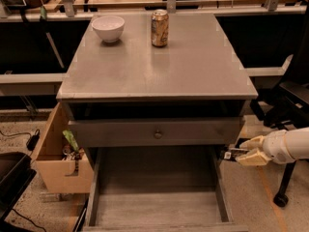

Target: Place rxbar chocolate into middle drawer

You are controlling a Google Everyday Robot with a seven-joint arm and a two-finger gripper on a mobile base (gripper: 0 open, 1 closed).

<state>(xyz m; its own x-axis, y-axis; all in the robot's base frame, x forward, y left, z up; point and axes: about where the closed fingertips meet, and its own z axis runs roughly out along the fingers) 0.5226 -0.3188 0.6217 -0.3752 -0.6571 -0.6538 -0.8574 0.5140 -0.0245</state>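
The rxbar chocolate (231, 154) is a small dark bar with a pale label, held level between the tan fingers of my gripper (243, 152). The gripper is shut on it and hangs just outside the cabinet's right side, below the table top. The bar's tip is at the right wall of the middle drawer (159, 199). The drawer is pulled wide open toward me, and its grey plank floor is bare. My white arm reaches in from the right edge.
A closed drawer front with a round knob (158, 134) sits above the open drawer. A white bowl (108, 27) and a gold soda can (160, 28) stand on the grey table top (159, 71). A tan cardboard box (58, 158) is at the left, and an office chair (289, 105) at the right.
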